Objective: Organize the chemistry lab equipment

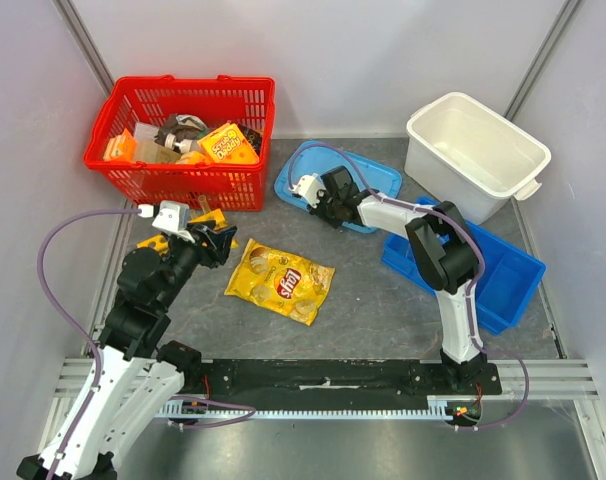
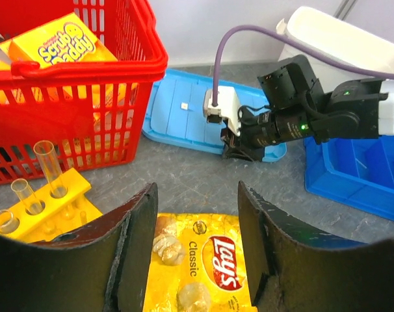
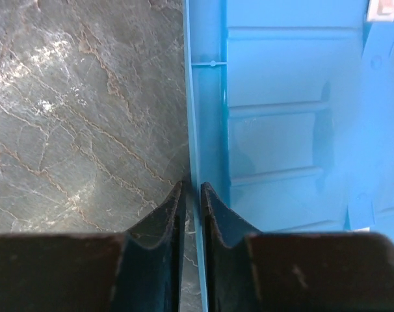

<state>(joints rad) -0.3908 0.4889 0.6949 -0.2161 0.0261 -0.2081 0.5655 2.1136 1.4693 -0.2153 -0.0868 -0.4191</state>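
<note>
Grey bench, toward its far edge: right gripper straddles the rim of the blue lid, seemingly pinching it; left gripper spread, farther off.

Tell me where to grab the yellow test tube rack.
Likely the yellow block of the rack, pinched across its long sides from above, in a gap between tubes. The tubes stand upright and the red basket sits close behind, crowding any side approach.
</note>
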